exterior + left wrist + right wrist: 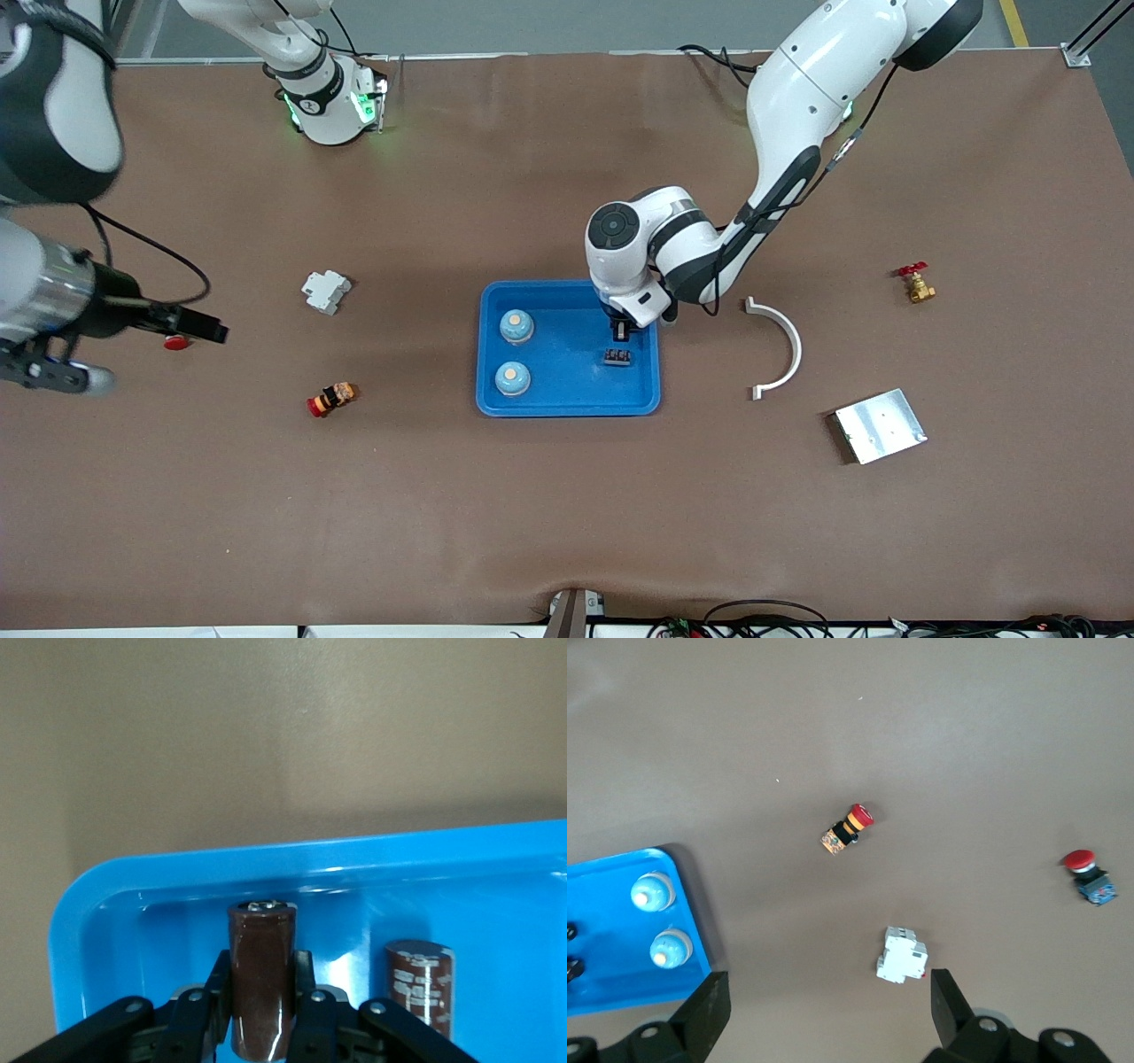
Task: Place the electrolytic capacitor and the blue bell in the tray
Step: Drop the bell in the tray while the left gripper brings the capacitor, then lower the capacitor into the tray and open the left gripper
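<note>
The bright-blue tray (496, 403) lies mid-table. Two blue bells (516, 326) (512, 378) stand in it toward the right arm's end, also shown in the right wrist view (653, 891). My left gripper (621, 333) is low inside the tray and shut on a dark-brown electrolytic capacitor (262, 979), near the tray's wall (266, 855). Another capacitor (419, 988) rests in the tray beside it, dark in the front view (617, 357). My right gripper (824, 1001) is open and empty, moving high over the right arm's end of the table.
A white breaker (326, 291), a red-and-yellow button (332, 399) and a red push button (177, 343) lie toward the right arm's end. A white curved piece (780, 347), a silver plate (880, 425) and a brass valve (915, 283) lie toward the left arm's end.
</note>
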`<state>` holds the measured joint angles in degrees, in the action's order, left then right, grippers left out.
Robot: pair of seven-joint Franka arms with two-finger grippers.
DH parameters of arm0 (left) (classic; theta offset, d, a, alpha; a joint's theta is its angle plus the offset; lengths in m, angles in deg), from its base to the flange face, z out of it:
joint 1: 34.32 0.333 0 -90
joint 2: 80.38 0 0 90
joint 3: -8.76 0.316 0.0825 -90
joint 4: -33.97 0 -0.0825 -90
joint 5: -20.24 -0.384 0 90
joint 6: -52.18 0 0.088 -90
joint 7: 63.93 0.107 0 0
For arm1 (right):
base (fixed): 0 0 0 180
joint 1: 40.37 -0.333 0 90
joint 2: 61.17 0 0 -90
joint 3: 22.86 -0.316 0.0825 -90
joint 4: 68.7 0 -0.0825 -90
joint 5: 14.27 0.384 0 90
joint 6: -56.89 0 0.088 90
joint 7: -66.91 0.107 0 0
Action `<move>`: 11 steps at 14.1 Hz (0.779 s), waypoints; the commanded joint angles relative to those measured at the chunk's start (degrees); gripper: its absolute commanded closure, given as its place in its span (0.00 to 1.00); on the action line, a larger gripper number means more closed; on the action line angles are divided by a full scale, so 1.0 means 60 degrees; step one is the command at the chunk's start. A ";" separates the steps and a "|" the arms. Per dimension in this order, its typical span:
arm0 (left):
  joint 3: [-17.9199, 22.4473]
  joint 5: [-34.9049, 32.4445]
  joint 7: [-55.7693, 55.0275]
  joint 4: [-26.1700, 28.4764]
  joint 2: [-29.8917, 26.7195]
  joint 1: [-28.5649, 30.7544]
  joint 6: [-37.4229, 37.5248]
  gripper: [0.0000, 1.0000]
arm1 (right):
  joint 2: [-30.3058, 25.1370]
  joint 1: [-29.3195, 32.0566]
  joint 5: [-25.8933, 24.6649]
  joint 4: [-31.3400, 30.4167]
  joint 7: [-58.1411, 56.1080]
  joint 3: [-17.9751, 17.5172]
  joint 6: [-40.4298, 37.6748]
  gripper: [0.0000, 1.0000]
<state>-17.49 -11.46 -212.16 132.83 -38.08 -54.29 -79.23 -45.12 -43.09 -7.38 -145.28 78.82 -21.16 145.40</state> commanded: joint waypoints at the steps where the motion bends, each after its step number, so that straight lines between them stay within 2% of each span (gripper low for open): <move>1: 0.0098 -0.0121 -0.0316 -0.0204 0.0055 -0.0145 0.0060 1.00 | -0.0931 0.0775 -0.0167 -0.0509 -0.0694 -0.0532 -0.0146 0.00; 4: 0.0098 -0.0092 -0.0316 -0.0204 0.0055 -0.0174 0.0060 1.00 | -0.1372 0.1068 -0.1088 -0.0494 -0.1352 -0.0561 -0.0352 0.00; 7: 0.0098 -0.0077 -0.0330 -0.0247 0.0055 -0.0203 0.0060 1.00 | -0.1461 0.1450 -0.1134 -0.0494 -0.2291 -0.0547 -0.0338 0.00; 11: 0.0098 -0.0091 -0.0477 -0.0262 0.0098 -0.0247 0.0060 1.00 | -0.1490 0.1450 -0.1134 -0.0684 -0.2176 -0.0474 -0.0236 0.00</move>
<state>-17.42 -11.46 -212.74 132.38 -38.03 -54.81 -79.23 -52.61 -35.13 -13.17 -147.10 65.90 -23.02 143.08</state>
